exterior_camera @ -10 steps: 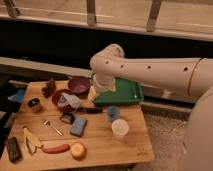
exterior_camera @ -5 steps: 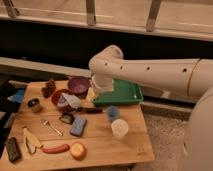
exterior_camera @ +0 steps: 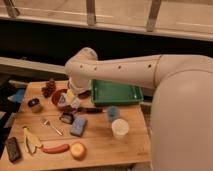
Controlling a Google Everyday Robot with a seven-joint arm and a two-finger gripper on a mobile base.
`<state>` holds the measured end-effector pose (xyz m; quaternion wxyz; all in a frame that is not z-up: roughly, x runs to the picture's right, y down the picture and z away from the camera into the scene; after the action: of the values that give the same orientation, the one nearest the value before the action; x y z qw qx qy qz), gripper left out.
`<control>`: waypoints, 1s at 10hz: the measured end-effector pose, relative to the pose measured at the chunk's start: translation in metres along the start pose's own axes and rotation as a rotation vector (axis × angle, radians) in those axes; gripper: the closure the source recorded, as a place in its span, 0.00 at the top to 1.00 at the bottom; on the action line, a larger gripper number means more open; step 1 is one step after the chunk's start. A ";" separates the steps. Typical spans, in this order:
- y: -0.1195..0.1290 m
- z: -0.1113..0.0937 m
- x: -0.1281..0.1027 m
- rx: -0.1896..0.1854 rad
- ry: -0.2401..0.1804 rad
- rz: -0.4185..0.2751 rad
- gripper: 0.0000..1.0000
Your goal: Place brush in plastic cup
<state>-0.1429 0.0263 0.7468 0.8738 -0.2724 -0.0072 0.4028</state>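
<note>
Pincer [exterior_camera: 70,100] stands wide and empty, high over the worktop [exterior_camera: 100,147]. Brush [exterior_camera: 89,110] lies flat just to its right, long axis running left to right. Plastic cup [exterior_camera: 120,129] stands beyond the brush's far end.

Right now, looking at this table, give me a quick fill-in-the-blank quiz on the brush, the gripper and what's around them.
1. The brush lies flat on the table, between the gripper and the ____ cup.
2. The gripper, jaws open, hangs beside the ____ bowl.
3. The tray at the back of the table is ____.
Missing words: blue; red; green.
</note>
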 end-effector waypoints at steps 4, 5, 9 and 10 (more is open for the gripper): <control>0.019 0.011 -0.016 -0.047 -0.012 -0.064 0.80; 0.019 0.011 -0.016 -0.046 -0.010 -0.065 0.80; 0.039 0.043 -0.018 -0.079 0.022 -0.100 0.80; 0.039 0.055 -0.012 -0.091 0.037 -0.093 0.80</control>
<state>-0.1910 0.0636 0.7774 0.8783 -0.3187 -0.0220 0.3558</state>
